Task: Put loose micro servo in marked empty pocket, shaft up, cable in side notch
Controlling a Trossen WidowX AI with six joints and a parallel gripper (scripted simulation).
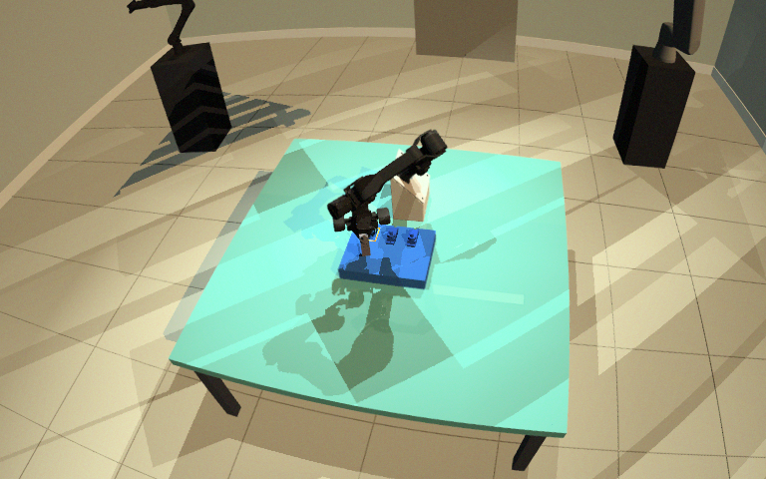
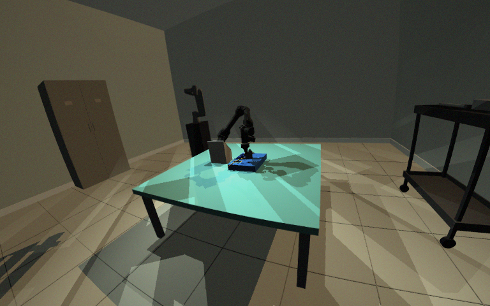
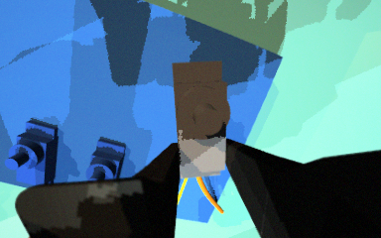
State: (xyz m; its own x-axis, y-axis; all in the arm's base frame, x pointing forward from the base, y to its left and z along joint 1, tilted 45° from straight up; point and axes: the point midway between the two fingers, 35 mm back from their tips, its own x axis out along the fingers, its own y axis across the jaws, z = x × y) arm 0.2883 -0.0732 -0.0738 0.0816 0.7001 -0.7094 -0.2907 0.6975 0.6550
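The loose micro servo [image 1: 365, 245] [image 3: 200, 101] looks brown and grey. My gripper [image 1: 363, 239] [image 2: 248, 155] [image 3: 199, 147] is shut on it, one dark finger on each side, over the left part of the blue deck [image 1: 406, 263] [image 2: 241, 167] [image 3: 94, 64]. In the wrist view its round boss faces the camera, and yellow and orange cable wires [image 3: 209, 195] run from its lower end. Whether it touches the deck is unclear. The pocket's yellow outline [image 1: 378, 234] shows just right of the gripper in the top view, partly hidden by it; the pocket's inside is hidden.
Two blue servos [image 1: 391, 236] [image 1: 412, 237] stand in the deck right of the pocket; both also show left of the fingers in the wrist view. The pale arm base [image 1: 409, 204] [image 2: 218, 151] stands behind the deck on the green table [image 1: 497, 349] [image 2: 231, 194].
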